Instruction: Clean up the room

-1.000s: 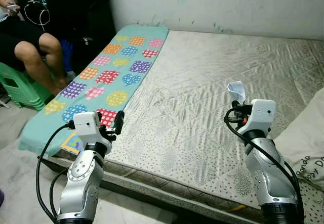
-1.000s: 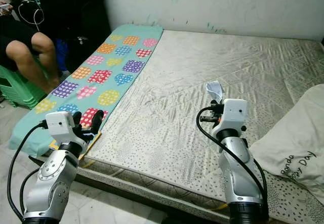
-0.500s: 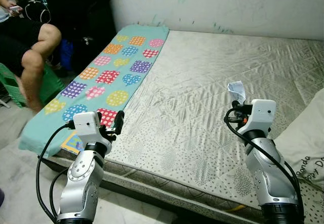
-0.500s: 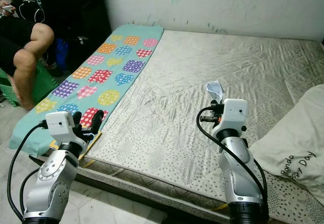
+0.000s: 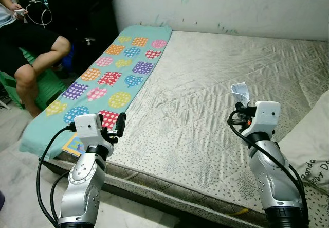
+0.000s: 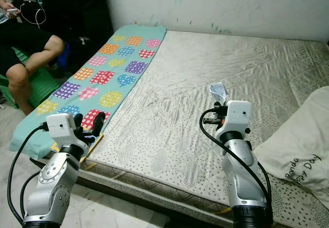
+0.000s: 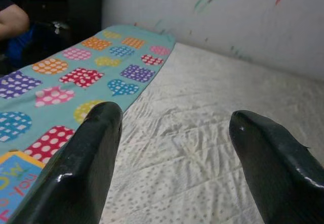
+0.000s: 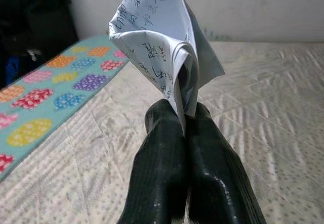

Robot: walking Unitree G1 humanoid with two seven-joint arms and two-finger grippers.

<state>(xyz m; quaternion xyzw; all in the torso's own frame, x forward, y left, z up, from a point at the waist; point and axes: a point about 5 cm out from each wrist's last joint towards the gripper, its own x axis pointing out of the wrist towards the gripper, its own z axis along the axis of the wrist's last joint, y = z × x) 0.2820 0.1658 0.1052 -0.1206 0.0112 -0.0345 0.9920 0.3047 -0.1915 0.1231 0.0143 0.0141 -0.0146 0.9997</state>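
A folded white paper [image 8: 157, 47] with handwriting on it stands up from my right gripper [image 8: 181, 114], which is shut on its lower edge. In the left eye view that paper [image 5: 240, 91] is held above the middle-right of a bare quilted mattress [image 5: 205, 68]. My left gripper [image 7: 172, 128] is open with nothing between its fingers. It hovers over the mattress's near left corner [image 5: 119, 122], beside a teal mat [image 5: 110, 73] with coloured dotted patches.
A white pillow [image 5: 313, 140] lies at the mattress's right edge. A colourful book [image 5: 72, 144] lies at the teal mat's near end. A person [image 5: 31, 42] sits on a green stool at the far left. A stained wall [image 5: 231, 1] runs behind the mattress.
The seated person has shifted their legs and moved slightly to the right. Both arms and the paper have stayed where they were.
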